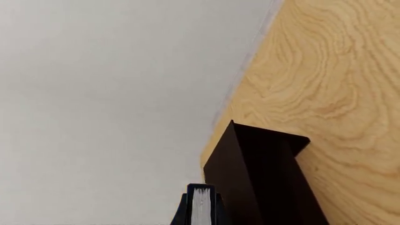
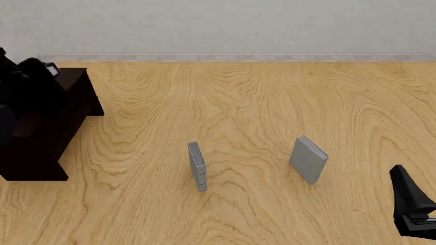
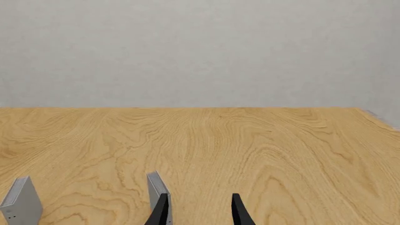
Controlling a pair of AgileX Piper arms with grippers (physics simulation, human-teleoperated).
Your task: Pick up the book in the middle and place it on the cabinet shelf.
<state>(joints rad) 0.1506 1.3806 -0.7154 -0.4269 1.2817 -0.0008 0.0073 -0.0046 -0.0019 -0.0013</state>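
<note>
Pickup is done: the left gripper (image 1: 201,208), closed on the book (image 1: 201,206), hovers at the cabinet shelf (image 2: 41,127) (frame's left), placement pending.

front view: left arm (image 2: 27,81) at 9 o'clock is a dark mass against the cabinet shelf (image 2: 61,138), cut by the frame edge; its gripper and the book cannot be separated from the dark wood there. cabinet's left part runs out of frame.

right arm (image 2: 412,204) at 4 o'clock cropped by the edge; fingertips seen there.

left wrist view: the book's (image 1: 201,206) white page edge and thin black covers show, cropped at the frame edge; fingers holding it in sight on both sides. cabinet's lower part cropped.

right wrist view: right gripper (image 3: 200,211) tips only. both grey books (image 3: 21,199) cropped.
</note>
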